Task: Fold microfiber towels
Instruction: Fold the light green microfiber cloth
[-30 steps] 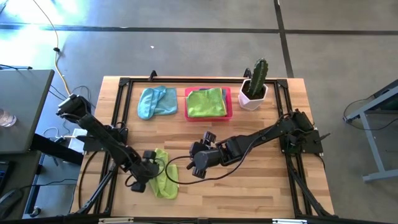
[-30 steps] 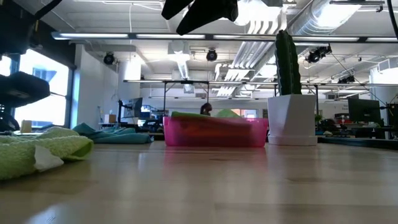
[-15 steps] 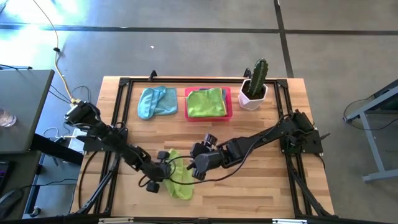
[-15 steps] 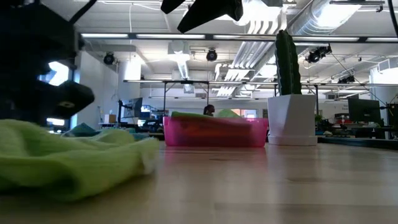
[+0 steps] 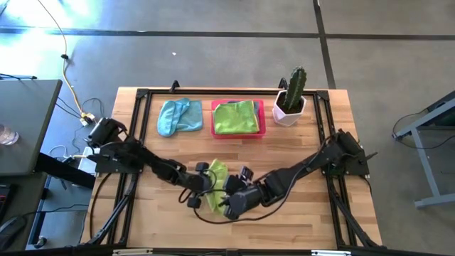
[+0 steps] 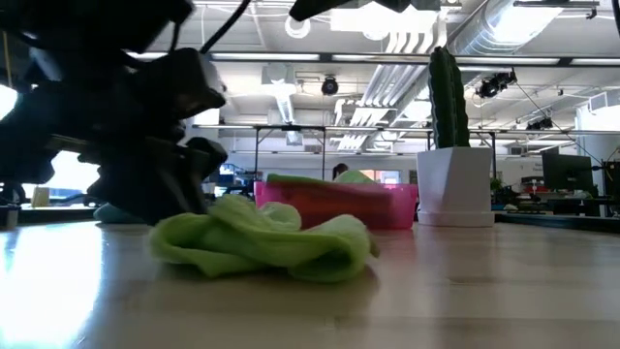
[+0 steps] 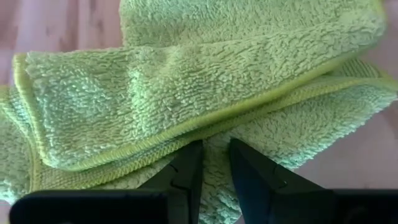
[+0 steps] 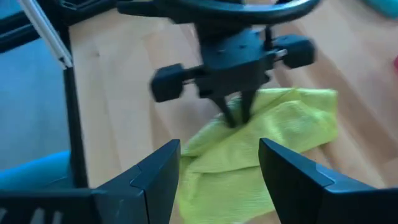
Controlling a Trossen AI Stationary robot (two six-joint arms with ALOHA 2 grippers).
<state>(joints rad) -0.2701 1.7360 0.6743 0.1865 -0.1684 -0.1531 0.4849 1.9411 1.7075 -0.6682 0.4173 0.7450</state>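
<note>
Lime green towel (image 5: 215, 186) pinched in left tool (image 5: 204, 190); right tool (image 5: 229, 207) gaping alongside.

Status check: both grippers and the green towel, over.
Left gripper pinching lime green towel at table centre. Right gripper open beside it. Nothing in the way.

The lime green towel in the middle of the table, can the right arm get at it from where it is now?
Probably yes. The right tool is open right beside the lime green towel, though the left tool, pinching its edge, crowds that side.

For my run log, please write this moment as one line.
left gripper: shut on lime green towel, table middle front | right gripper: open, just beside it | towel: bunched, unfolded
</note>
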